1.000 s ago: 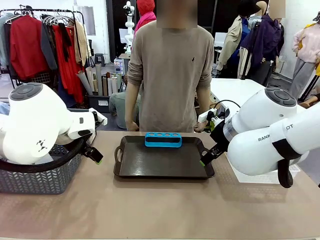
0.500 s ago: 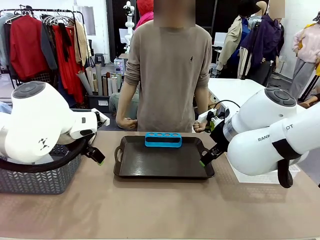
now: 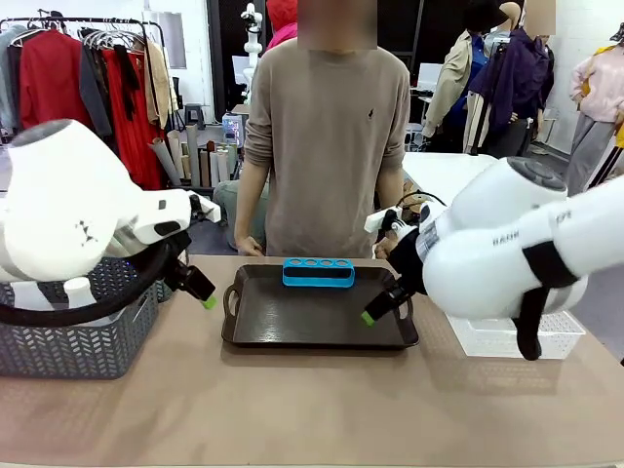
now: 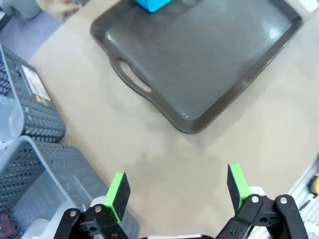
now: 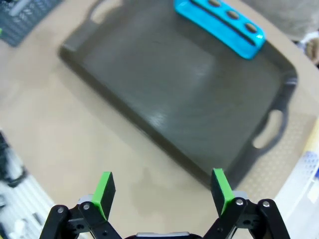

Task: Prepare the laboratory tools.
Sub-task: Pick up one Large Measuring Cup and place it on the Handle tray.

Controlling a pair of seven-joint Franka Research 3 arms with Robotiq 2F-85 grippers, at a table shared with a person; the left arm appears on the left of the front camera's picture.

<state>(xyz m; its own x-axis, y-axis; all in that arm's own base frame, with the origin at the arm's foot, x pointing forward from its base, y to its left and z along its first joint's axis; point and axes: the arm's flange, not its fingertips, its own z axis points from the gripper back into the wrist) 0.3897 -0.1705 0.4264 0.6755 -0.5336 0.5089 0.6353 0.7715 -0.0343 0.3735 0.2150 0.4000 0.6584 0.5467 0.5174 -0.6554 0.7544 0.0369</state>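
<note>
Blue four-hole rack [image 3: 319,272] sits on the black handled tray [image 3: 292,322], at the middle of its far edge, long side toward the robot. Its holes look empty from the front view, and the right wrist view [image 5: 219,22] shows dark open holes. The rest of the tray floor is bare and the tray lies flat mid-table.

Left gripper [image 4: 177,186] hangs over bare tabletop, between the grey mesh basket [image 3: 58,341] and the tray's left handle. Its fingers are spread wide, green pads [image 4: 117,189] well apart, nothing between them. In the front view its green tip [image 3: 210,302] sits just beside the tray's left handle, not touching.

Right gripper [image 5: 162,188] is also released, pads spread, holding nothing. It hovers over the table by the tray's right end. In the front view its green tip [image 3: 369,318] shows over the tray's right part.

White mesh basket [image 3: 517,336] stands on the right, partly behind the right arm.

Writing: dark lettering on the right arm's white shell [image 3: 507,239], too blurred to read for sure. White sticker on a grey basket in the left wrist view [image 4: 36,83], print too small to read.

Person [image 3: 327,136] in a beige sweater stands at the far side, right behind the rack
</note>
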